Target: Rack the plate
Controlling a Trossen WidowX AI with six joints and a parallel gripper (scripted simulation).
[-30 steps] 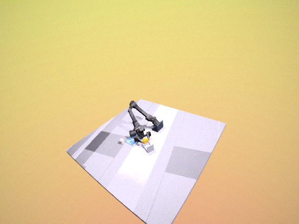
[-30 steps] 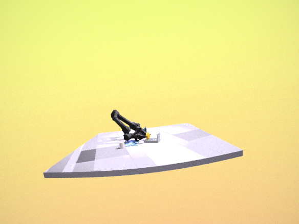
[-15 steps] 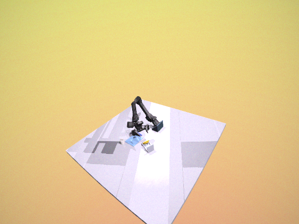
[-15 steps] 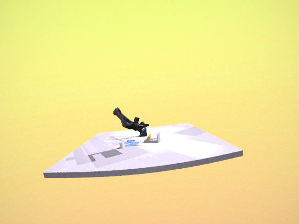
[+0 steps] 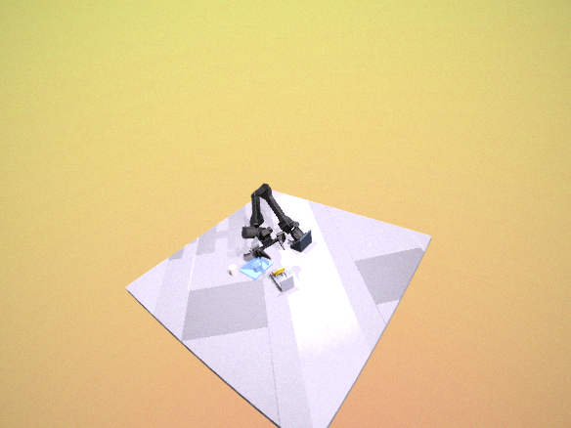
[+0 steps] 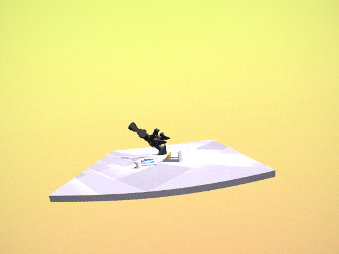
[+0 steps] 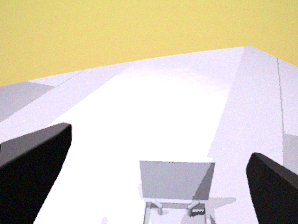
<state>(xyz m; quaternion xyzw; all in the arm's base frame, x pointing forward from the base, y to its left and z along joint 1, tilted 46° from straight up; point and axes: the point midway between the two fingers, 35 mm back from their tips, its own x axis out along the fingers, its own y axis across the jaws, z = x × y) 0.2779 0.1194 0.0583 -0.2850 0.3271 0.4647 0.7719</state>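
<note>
Nearby, a white cup (image 5: 233, 270) and blue mat (image 5: 256, 267) sit left of the dish rack (image 5: 284, 281), where the yellow plate (image 5: 279, 272) stands; the gripper (image 5: 280, 239), fingers apart and holding nothing, hangs behind, unobstructed.

top view: high and far, tilted down on the table (image 5: 303, 332). exterior view: low, distant, side-on to the table edge. wrist view: close, looking forward past dark fingers; dish rack (image 7: 176, 212) at 6 o'clock, shared by all three views.
</note>
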